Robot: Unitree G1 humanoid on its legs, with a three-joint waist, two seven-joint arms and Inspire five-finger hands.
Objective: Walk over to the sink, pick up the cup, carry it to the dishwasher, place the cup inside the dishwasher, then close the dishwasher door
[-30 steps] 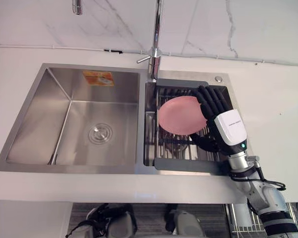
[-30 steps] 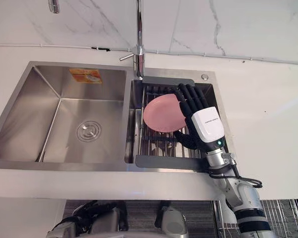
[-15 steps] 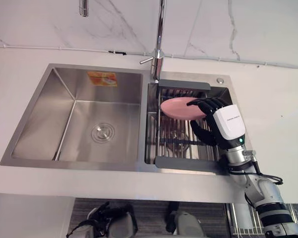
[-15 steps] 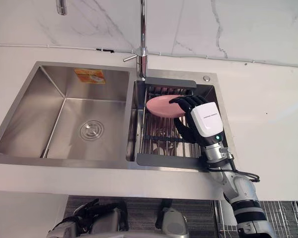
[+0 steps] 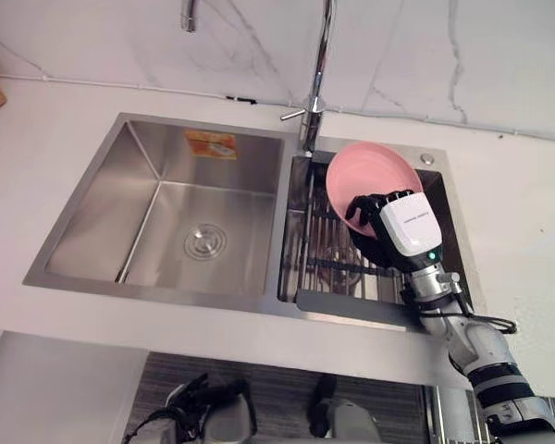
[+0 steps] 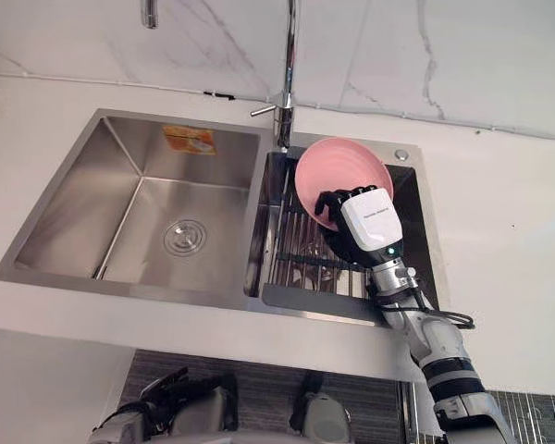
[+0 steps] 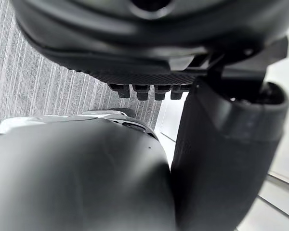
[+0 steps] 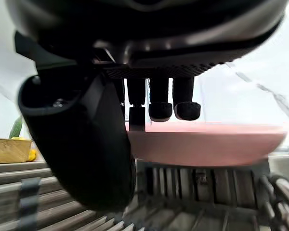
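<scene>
Right hand [image 5: 402, 227]: arm comes in from lower right, forearm angled up over the front edge of the sink [image 5: 166, 199], wrist raised, white back cover facing the head camera. Hand sits above the right basin.

Grip: fingers [image 8: 160, 110] curled over the rim of the pink dish [image 5: 370, 171], thumb [image 8: 82, 144] on the underside. Firm pinch on the near edge, nothing else in the hand.

Item in hand is a pink dish, round and shallow with a low raised rim, more plate or bowl than cup. Smooth, matte, plastic-looking. It's held roughly level, hollow face towards the head camera, far rim near the base of the faucet [image 5: 319, 74]. It's clear of the rack [image 5: 328, 250], held above it, not resting.

Rack: steel wire bars in a dark grey frame, dropped into the right basin.

Sink: brushed stainless, double basin. Left basin is a square-cornered box with a round ribbed drain [image 5: 205, 242] and an orange sticker [image 5: 211, 144] on its back wall. Faucet is a slim chrome tube with a side lever.

Countertop [image 5: 527, 213] is plain white and smooth; the wall behind is white marble with grey veining.

Left hand [image 7: 149, 43]: seen in its wrist view over grey ribbed flooring, fingers hanging loose, holding nothing.
</scene>
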